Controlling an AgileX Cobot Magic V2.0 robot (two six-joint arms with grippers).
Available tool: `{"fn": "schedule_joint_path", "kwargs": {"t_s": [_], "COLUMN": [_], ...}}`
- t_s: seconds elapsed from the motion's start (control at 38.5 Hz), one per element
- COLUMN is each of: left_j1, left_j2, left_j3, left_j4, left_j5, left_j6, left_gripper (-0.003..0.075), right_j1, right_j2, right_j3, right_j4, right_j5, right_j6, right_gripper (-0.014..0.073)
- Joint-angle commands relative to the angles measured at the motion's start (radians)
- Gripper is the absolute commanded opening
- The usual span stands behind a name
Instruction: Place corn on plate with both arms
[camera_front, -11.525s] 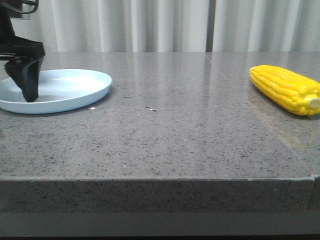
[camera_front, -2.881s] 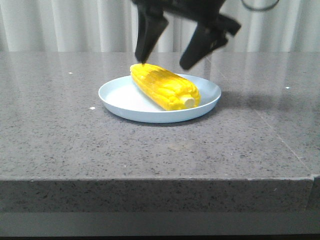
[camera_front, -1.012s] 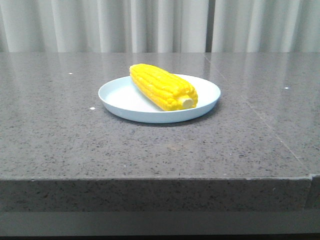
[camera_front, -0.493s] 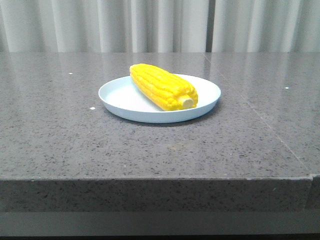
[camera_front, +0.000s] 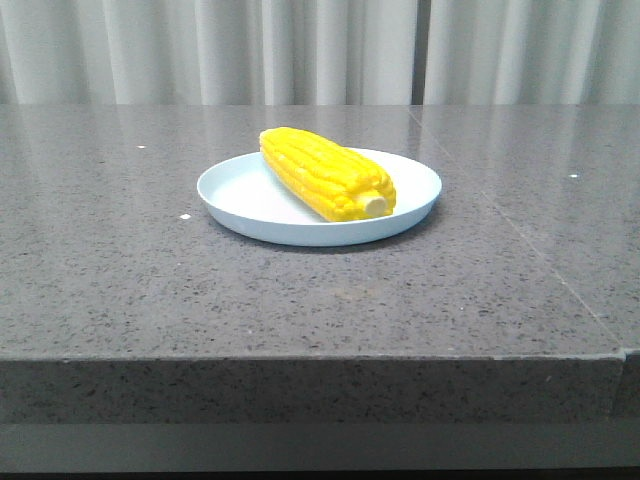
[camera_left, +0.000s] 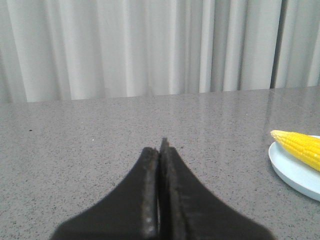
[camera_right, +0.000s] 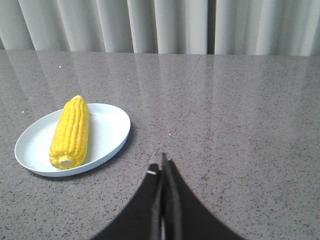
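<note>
The yellow corn (camera_front: 326, 173) lies on the pale blue plate (camera_front: 240, 190) near the middle of the grey stone table, its pale stub end toward the front. No arm shows in the front view. In the left wrist view my left gripper (camera_left: 160, 150) is shut and empty above bare tabletop, with the corn's tip (camera_left: 299, 145) and the plate's edge (camera_left: 290, 172) off to one side. In the right wrist view my right gripper (camera_right: 162, 167) is shut with nothing in it, a short way from the plate (camera_right: 107, 131) and the corn (camera_right: 71, 131).
The grey speckled table (camera_front: 300, 290) ends at a front edge close to the camera. Pale curtains (camera_front: 300, 50) hang behind the table's far edge. A seam (camera_front: 530, 240) runs across the tabletop at the right.
Since 2.9 s ago the right gripper, then open above the corn, has left the front view. Over the last second the corn and the plate have not moved.
</note>
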Motion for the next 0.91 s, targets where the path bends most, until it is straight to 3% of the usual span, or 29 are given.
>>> {"fn": "schedule_joint_path", "kwargs": {"t_s": [0.0,0.16,0.36,0.67,0.88], "left_j1": [0.005,0.046,0.16,0.204,0.204], "left_j2": [-0.008,-0.062,-0.058,-0.058,-0.058], "left_j3": [0.012,0.122,0.248,0.382,0.383], "left_j4": [0.003,-0.051,-0.276,-0.277,-0.277], "left_j5": [-0.124,-0.216,-0.29,-0.374,-0.348], "left_j6": [-0.001,0.004,0.187,0.187,0.187], "left_gripper": [-0.002,-0.002,-0.002,-0.002,-0.002], "right_j1": [-0.007,-0.007,-0.007,-0.007,-0.007], "right_j2": [0.01,0.01,0.01,0.01,0.01], "right_j3": [-0.025,-0.025,-0.025,-0.025,-0.025], "right_j4": [-0.01,-0.01,-0.01,-0.01,-0.01], "right_j5": [-0.073,-0.073,-0.072,-0.072,-0.072], "right_j6": [0.002,0.002,0.002,0.002,0.002], "right_gripper": [-0.007,-0.007,-0.007,-0.007,-0.007]}}
